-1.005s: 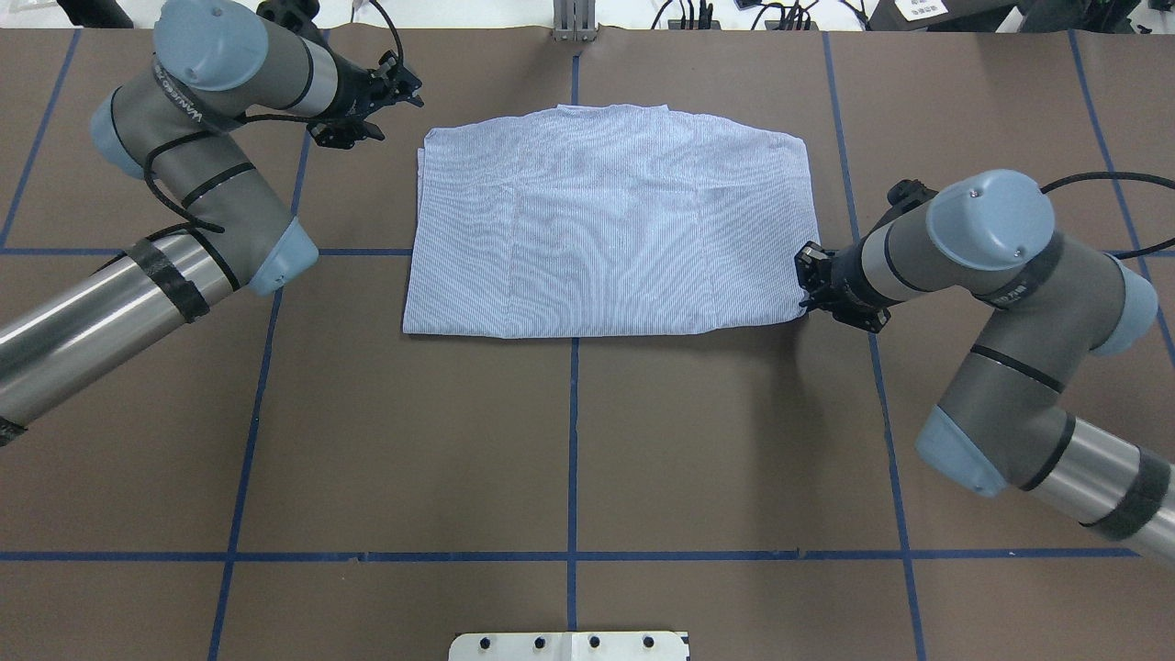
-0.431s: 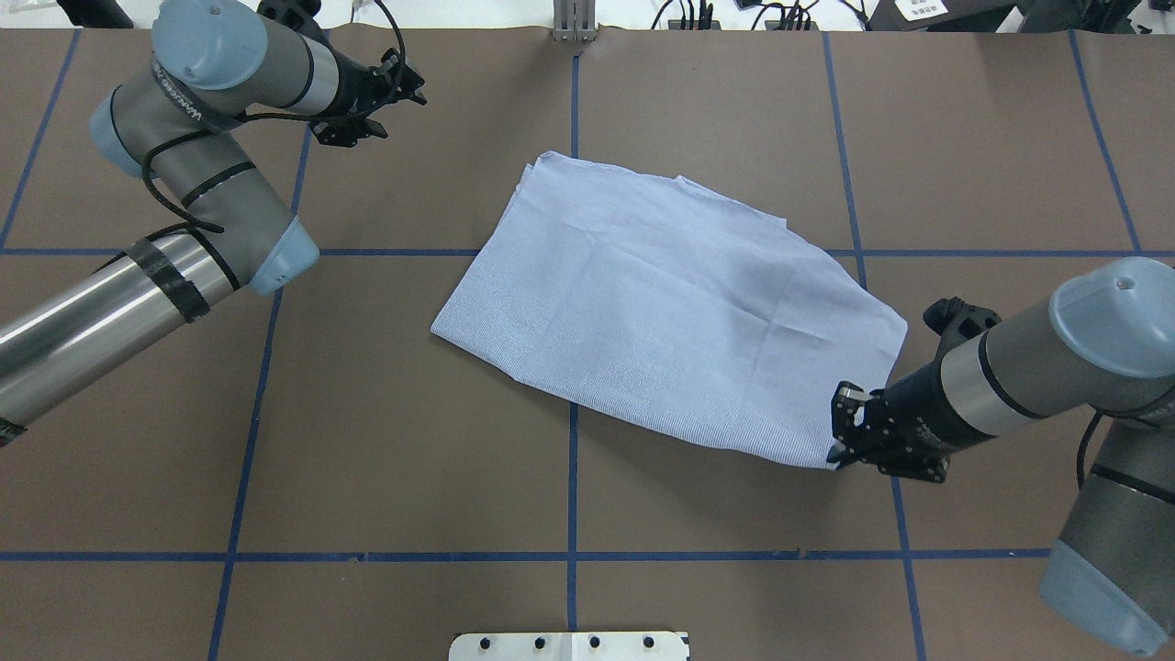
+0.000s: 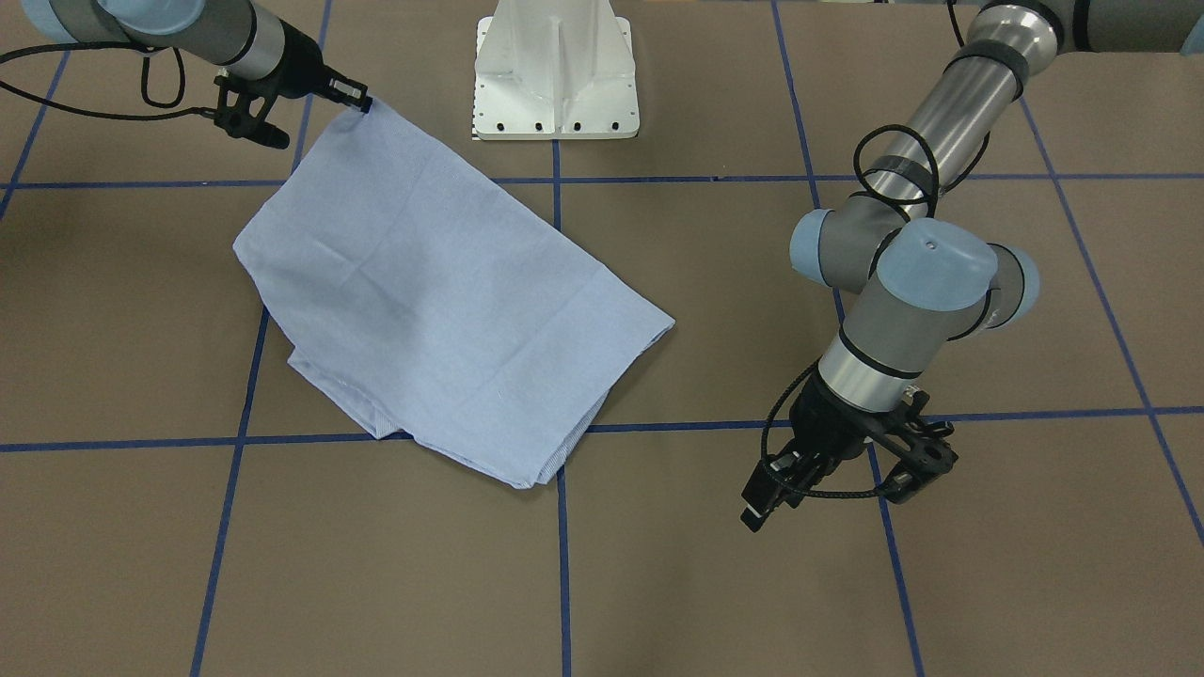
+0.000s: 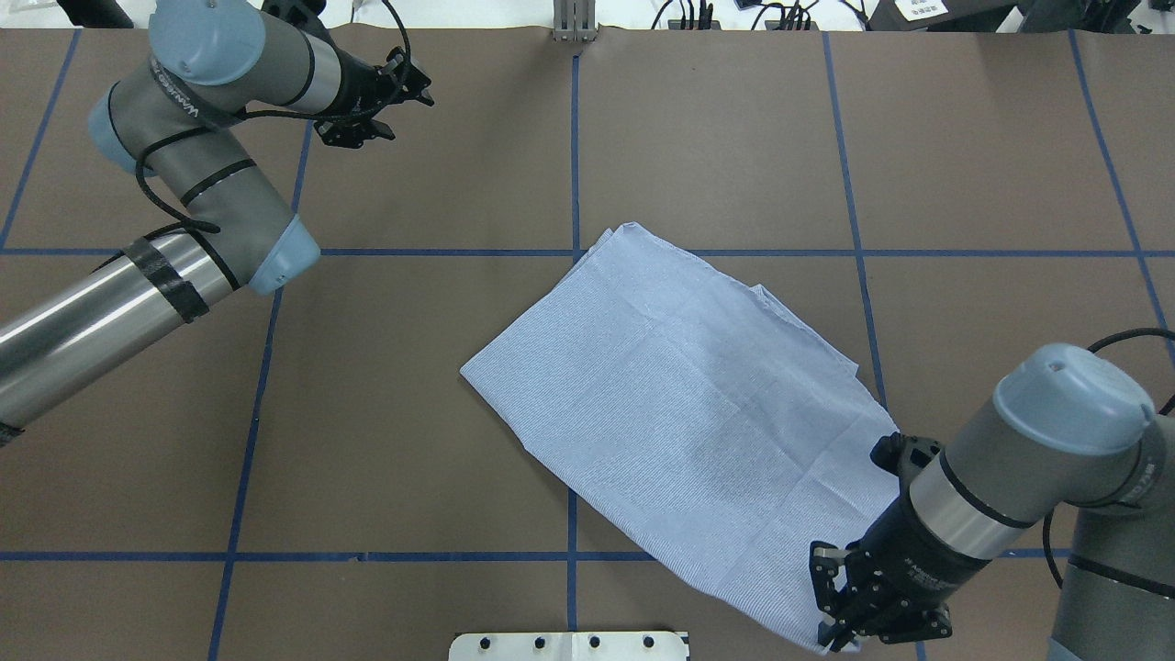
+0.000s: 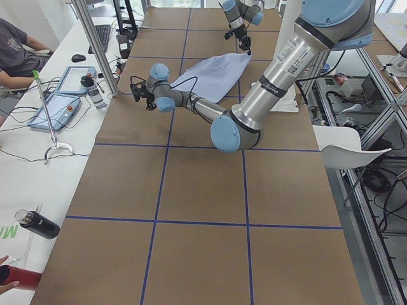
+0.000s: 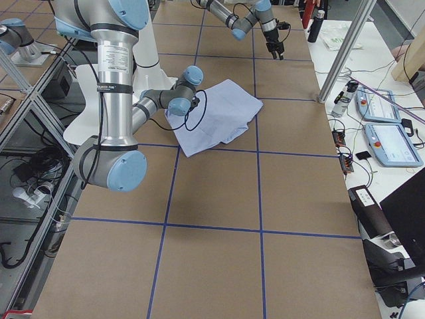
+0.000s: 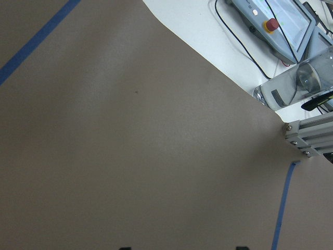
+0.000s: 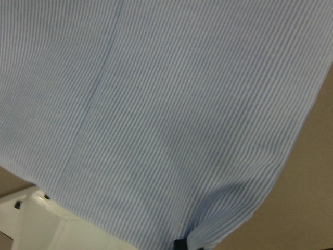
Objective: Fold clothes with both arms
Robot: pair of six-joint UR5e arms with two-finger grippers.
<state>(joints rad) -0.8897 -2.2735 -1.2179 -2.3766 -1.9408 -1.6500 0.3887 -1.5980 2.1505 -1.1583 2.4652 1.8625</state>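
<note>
While left tool [image 4: 404, 108] agape, right tool [image 3: 362, 102] tight on cloth [image 4: 679, 422] corner.

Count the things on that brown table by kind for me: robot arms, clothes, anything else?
Silver-tube robot arms with light blue caps: 2, the left arm and the right arm
Light blue finely striped cloth: 1
White metal pedestal base: 1
Total: 4
</note>
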